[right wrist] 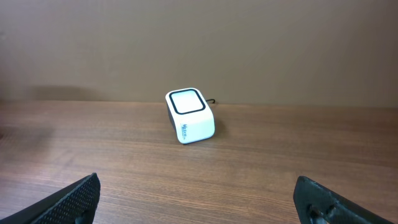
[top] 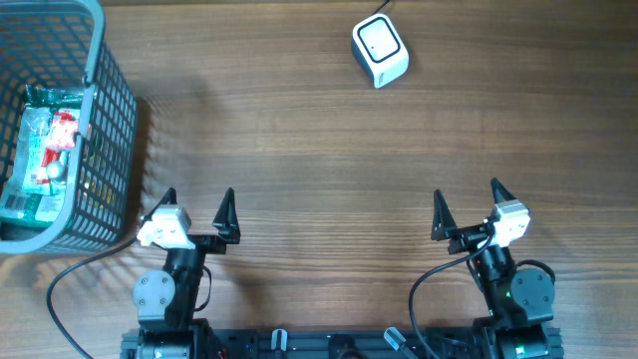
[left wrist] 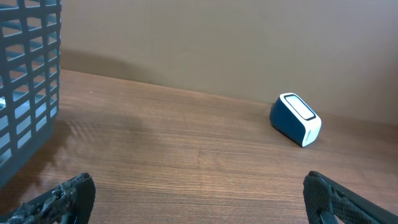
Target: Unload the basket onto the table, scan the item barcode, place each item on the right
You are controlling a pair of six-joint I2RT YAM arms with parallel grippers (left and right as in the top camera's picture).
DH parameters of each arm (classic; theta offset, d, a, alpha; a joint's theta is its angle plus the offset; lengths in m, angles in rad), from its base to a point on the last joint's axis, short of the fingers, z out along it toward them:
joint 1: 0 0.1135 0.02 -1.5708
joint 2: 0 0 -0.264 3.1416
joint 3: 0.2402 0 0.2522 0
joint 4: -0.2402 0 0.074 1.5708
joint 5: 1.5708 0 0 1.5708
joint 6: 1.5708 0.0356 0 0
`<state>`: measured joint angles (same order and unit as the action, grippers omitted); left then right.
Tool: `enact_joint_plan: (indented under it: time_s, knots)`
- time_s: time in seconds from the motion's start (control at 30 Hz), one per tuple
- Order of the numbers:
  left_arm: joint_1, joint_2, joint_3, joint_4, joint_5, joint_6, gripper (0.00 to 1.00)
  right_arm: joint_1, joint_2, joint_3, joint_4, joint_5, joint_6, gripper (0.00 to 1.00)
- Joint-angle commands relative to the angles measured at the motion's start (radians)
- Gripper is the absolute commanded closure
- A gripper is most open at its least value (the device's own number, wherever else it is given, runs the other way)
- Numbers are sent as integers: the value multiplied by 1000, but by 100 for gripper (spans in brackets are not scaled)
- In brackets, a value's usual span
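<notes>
While both arms sit at the near edge of the worktop, the left end effector and right end effector stand spread and empty. A green packet lies inside the grey basket at far left. The white scanner sits far, right of centre.

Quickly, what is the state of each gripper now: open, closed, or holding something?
Left gripper: open, holding nothing.
Right gripper: open, holding nothing.
</notes>
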<state>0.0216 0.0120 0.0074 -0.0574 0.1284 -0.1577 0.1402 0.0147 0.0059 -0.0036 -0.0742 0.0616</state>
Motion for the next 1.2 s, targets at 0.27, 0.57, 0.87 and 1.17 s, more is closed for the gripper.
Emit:
enact_joint_plan:
  time_s: [0.27, 0.57, 0.87, 1.17]
  knots:
    - [7, -4, -2, -10, -6, 20, 0, -5, -4, -1, 6, -2, -9, 0]
    - [7, -4, -2, -10, -6, 20, 0, -5, -4, -1, 6, -2, -9, 0]
    - [7, -4, -2, -5, -6, 20, 0, -5, -4, -1, 6, -2, -8, 0]
    - [7, -4, -2, 24, -9, 19, 0, -5, -4, -1, 6, -2, -9, 0]
